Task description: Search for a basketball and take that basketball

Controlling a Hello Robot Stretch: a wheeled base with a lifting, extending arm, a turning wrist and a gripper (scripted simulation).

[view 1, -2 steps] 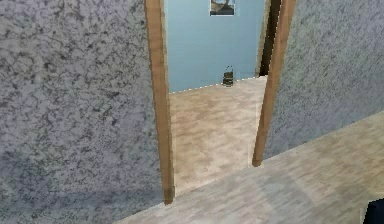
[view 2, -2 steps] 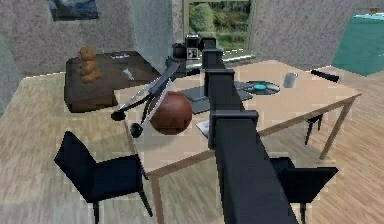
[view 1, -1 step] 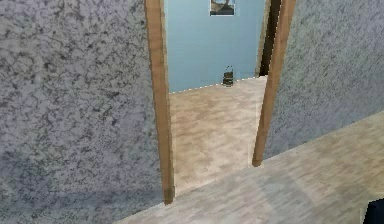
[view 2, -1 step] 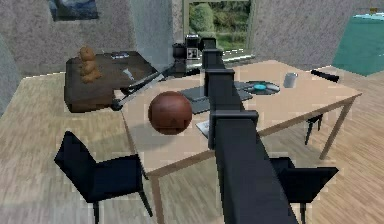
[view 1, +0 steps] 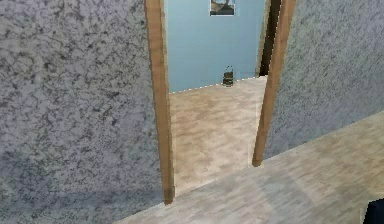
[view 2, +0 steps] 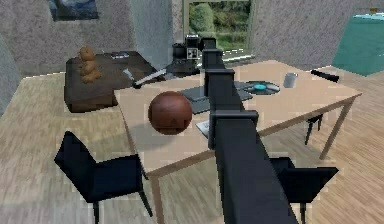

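Dark square arm bar (view 2: 240, 150) spans the light wooden table (view 2: 320, 100); reddish-brown round basketball (view 2: 170, 112) sits left of it — short of the gripper (view 2: 186, 62). Jaw state: cannot tell.

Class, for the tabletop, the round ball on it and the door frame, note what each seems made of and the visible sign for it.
Tabletop: probably pale wood, matt, with a faint grain.
Ball: perhaps rubber or leather; reddish-brown, with a soft highlight on top.
Door frame: seemingly wood, mid-brown, with lengthwise streaks.
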